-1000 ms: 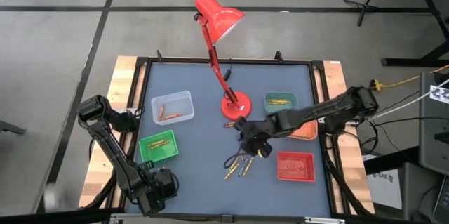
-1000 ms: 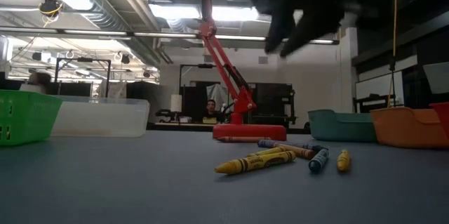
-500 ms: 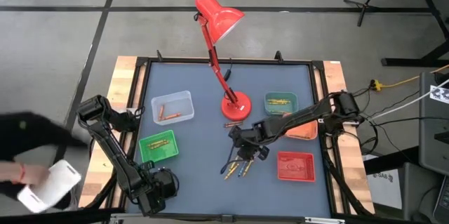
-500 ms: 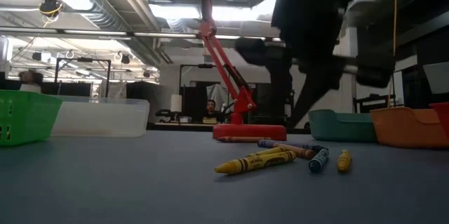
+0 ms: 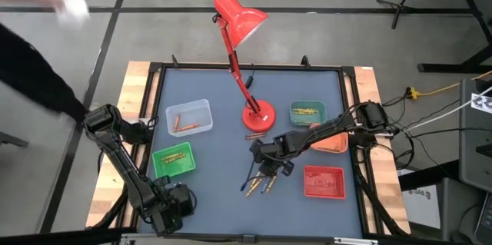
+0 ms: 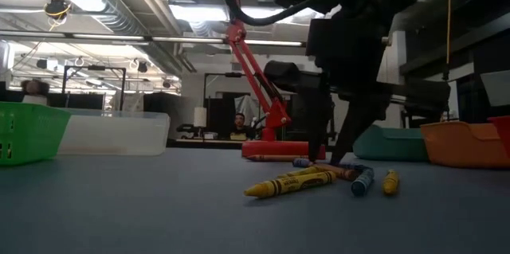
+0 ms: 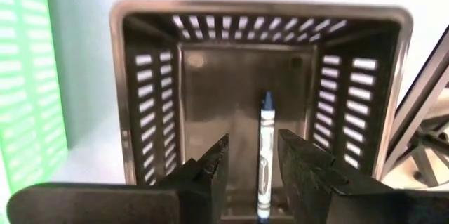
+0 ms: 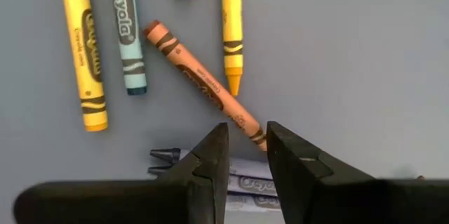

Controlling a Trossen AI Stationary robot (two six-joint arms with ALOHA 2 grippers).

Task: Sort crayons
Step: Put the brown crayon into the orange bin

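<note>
Several loose crayons (image 5: 260,182) lie flat on the blue-grey table, near the middle right; they also show in the low view (image 6: 319,176). My right gripper (image 5: 266,163) is down at the far end of this group, fingers pointing down and narrowly open. In the right wrist view one end of an orange-brown crayon (image 8: 203,80) runs in between the fingers (image 8: 247,147), and purple crayons (image 8: 242,182) lie under them. My left gripper (image 7: 252,161) waits at the near left, narrowly open, above a black basket (image 7: 147,112) holding a blue crayon (image 7: 265,147).
A red desk lamp's base (image 5: 257,114) stands just beyond the crayons, with one more crayon (image 5: 255,135) beside it. A clear tray (image 5: 188,117) and a green basket (image 5: 174,159) are at the left. Teal (image 5: 307,111), orange (image 5: 332,144) and red (image 5: 324,181) trays are at the right.
My right gripper has come down from well above the table to the loose crayons. The crayons have stayed where they were. A person has moved past the table's left side.
</note>
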